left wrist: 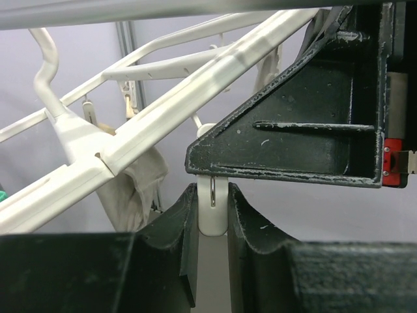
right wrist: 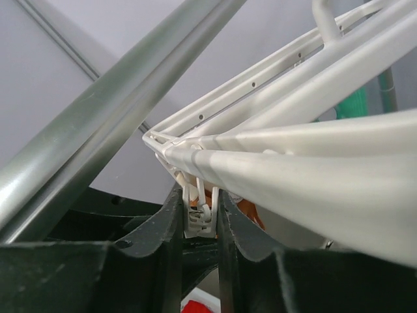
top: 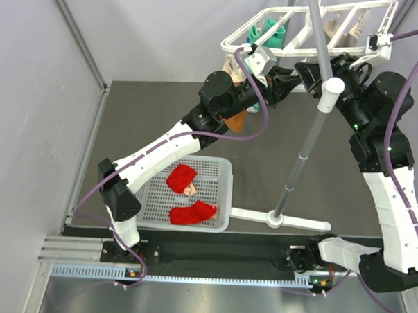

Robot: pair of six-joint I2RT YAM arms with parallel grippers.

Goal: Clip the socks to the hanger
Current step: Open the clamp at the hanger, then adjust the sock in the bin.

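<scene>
The white hanger [top: 312,26] stands high at the back on its grey pole [top: 303,140]. A mint-green sock [top: 270,31] hangs from its far left side. Two red socks [top: 182,177] [top: 193,212] lie in the white basket [top: 225,172]. Both arms reach up under the hanger's near rail. My left gripper [left wrist: 212,195] is shut on a small white clip [left wrist: 212,212] that dangles from the frame [left wrist: 163,111]. My right gripper [right wrist: 199,202] is shut on another white clip [right wrist: 200,215] under a hanger bar [right wrist: 306,163], with orange fabric [right wrist: 247,212] just behind it.
Beige socks [top: 336,27] hang at the hanger's far right, and one shows by the left wrist [left wrist: 140,186]. An orange-brown sock [top: 235,119] hangs below the left arm. The pole's white foot [top: 289,219] lies beside the basket. The right gripper's black body [left wrist: 306,124] sits close above my left fingers.
</scene>
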